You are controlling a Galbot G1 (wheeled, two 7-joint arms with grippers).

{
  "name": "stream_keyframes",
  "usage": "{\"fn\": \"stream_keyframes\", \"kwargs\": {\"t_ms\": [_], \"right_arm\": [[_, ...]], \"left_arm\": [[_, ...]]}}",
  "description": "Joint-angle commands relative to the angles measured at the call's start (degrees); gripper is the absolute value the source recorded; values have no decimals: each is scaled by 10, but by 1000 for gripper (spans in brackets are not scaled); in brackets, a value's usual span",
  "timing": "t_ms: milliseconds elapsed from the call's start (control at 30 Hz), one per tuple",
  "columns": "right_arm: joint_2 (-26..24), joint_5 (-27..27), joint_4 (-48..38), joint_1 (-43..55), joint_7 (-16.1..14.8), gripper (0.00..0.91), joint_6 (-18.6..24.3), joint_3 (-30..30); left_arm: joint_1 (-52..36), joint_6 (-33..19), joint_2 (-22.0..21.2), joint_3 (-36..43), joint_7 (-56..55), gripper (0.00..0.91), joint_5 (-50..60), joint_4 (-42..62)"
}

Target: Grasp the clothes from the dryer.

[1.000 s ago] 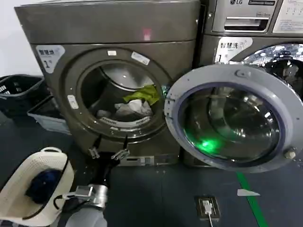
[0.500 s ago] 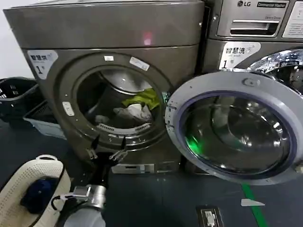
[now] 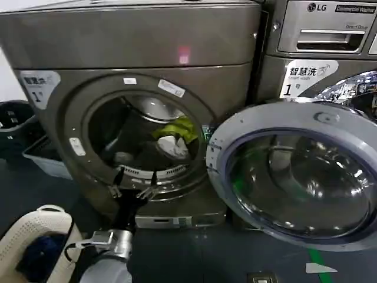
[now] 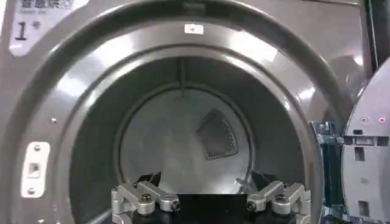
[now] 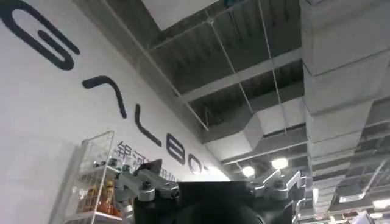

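Head view, left hand (image 3: 134,184): you have it at the lower rim of the dryer (image 3: 135,53) porthole, fingers spread, nothing between them.
Head view, clothes (image 3: 175,134): inside the drum, beyond the hand and off to its right; yellow-green piece sits on top of a white one, a greyish piece lies lower, nearer the hand. No contact.
Head view, door (image 3: 294,171): swung open, right of the hand.
Head view, basket (image 3: 35,247): cream, on the floor to the hand's left, dark blue garment (image 3: 38,254) inside.
Left wrist view, left hand (image 4: 210,198): fingers wide apart, pointed into the drum; you see bare drum back wall ahead.
Right wrist view, right hand (image 5: 210,185): aimed up at the ceiling, fingers spread, empty.
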Motion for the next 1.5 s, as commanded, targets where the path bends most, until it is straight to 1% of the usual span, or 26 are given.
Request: {"fn": "stream_keyframes", "kwargs": {"t_ms": [33, 567, 633, 733, 800, 900, 1000, 1067, 1100, 1133, 1300, 1433, 1500], "right_arm": [[-1, 0, 0, 1, -1, 907, 0, -1], [2, -2, 2, 2, -4, 907, 1, -6], [3, -17, 5, 1, -3, 907, -14, -6], [6, -17, 11, -2, -5, 907, -24, -4], [8, -25, 15, -4, -9, 907, -27, -3], [9, -31, 19, -7, -14, 907, -33, 0], [6, -32, 24, -13, -17, 907, -49, 11], [3, -33, 24, -15, -15, 907, -58, 18], [2, -32, 22, -18, -14, 907, -62, 22], [2, -33, 20, -19, -14, 907, -61, 24], [5, -32, 12, -26, -18, 907, -54, 33], [3, -32, 5, -30, -18, 907, -51, 39], [1, -32, 2, -31, -18, 907, -51, 42]], "left_arm": [[-1, 0, 0, 0, 0, 907, 0, 2], [-3, 1, 1, 0, 0, 907, -2, 5], [-3, 1, 1, -1, 0, 907, -3, 5], [-10, 2, 2, -10, 0, 907, -9, 11], [-43, 3, 7, -23, 0, 907, -22, 28], [-100, 2, 17, -31, 0, 907, -37, 85], [-158, 0, 24, -27, 0, 907, -46, 158], [-209, -1, 25, -16, 1, 907, -53, 207], [-245, -1, 25, -9, 2, 907, -59, 249], [-280, -1, 24, -3, 5, 907, -63, 279], [-401, -16, 11, 17, 13, 907, -78, 439], [-473, -30, -1, 23, 36, 907, -79, 530], [-514, -31, -2, 31, 63, 907, -83, 590]]}}
